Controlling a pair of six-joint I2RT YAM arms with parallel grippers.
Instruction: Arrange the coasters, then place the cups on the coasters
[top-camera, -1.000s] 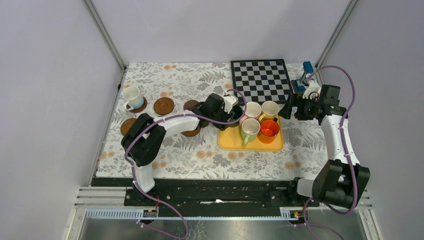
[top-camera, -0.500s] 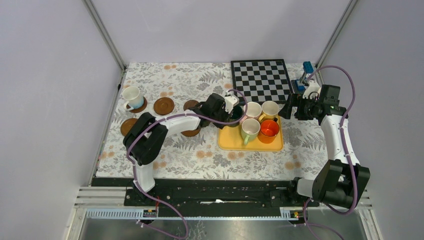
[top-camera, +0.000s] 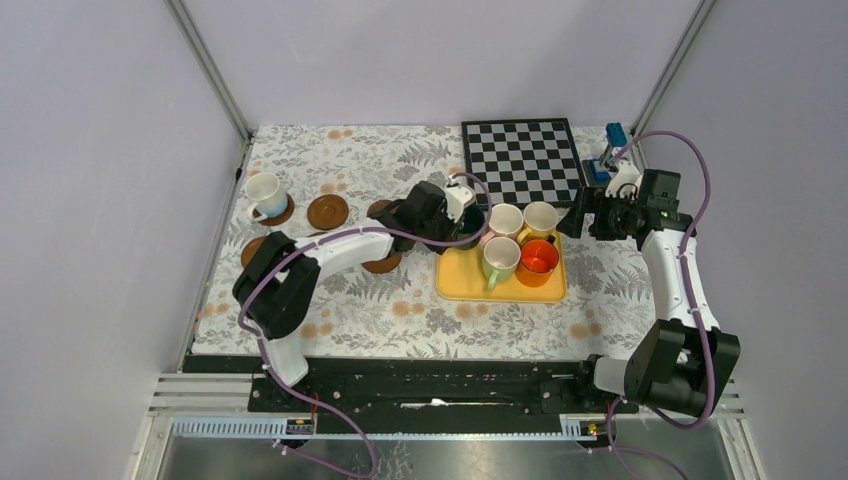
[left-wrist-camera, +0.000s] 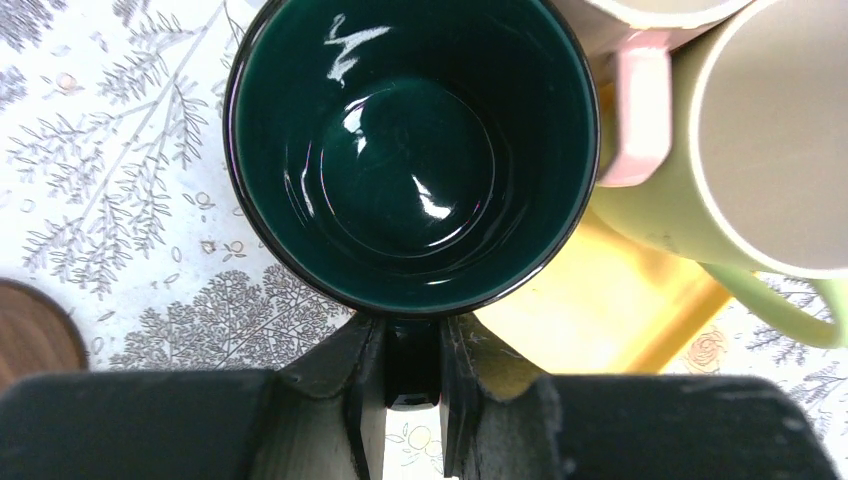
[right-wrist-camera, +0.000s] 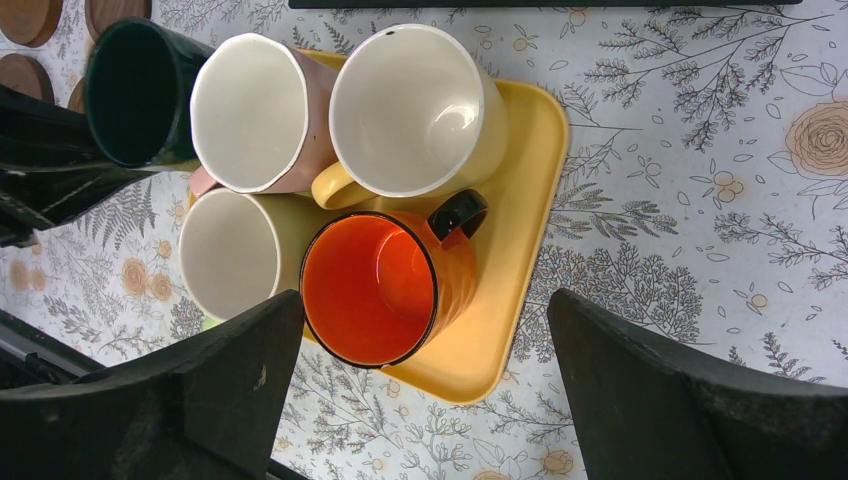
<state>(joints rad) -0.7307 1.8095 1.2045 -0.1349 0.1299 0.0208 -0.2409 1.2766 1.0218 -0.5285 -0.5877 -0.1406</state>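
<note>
The dark green cup (left-wrist-camera: 410, 150) was glossy, green inside as well as out, with a dark rim. The left pincer (left-wrist-camera: 410, 338) was clamped on its handle, one finger on either side. The cup sat upright at the yellow tray's (top-camera: 500, 286) left far corner, just beside the pink cup (top-camera: 503, 220), over the tray's edge and the flowered tabletop (top-camera: 400, 310) (whether it rested there or hung clear could not be told).

Six cups could be counted. Four stood on the tray: the pink cup, a cream-yellow cup (top-camera: 541, 217), a light green cup (top-camera: 499, 257) and an orange cup (top-camera: 538, 257) with a black handle. The dark green cup made five, and a white cup (top-camera: 264, 190) stood on a coaster at the far left.

Five coasters (top-camera: 327, 211) showed from above, round, flat and dark brown, two of them partly under the left arm.

The right pincer (right-wrist-camera: 425, 300) hung by the tray's right far corner with its fingers wide apart, holding nothing. One chessboard (top-camera: 522, 160) lay beyond the tray.
</note>
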